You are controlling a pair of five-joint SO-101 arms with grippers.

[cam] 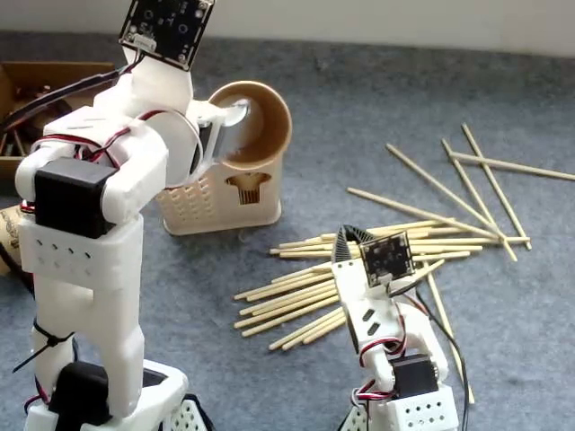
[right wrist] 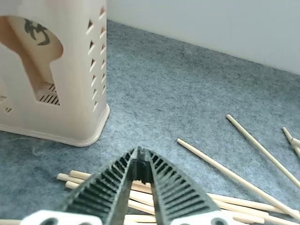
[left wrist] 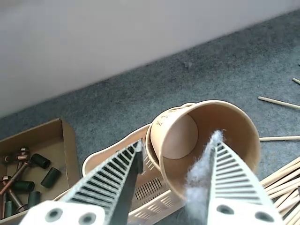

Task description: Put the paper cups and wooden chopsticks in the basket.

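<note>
Left tool at printed paper cup

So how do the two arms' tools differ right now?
The left tool is open, one finger inside the tipped paper cup at the basket; the right tool is shut with nothing between its fingers. The left is raised; the right sits low over the chopsticks on the carpet. Both have the same ribbed, pointed fingers.
</note>
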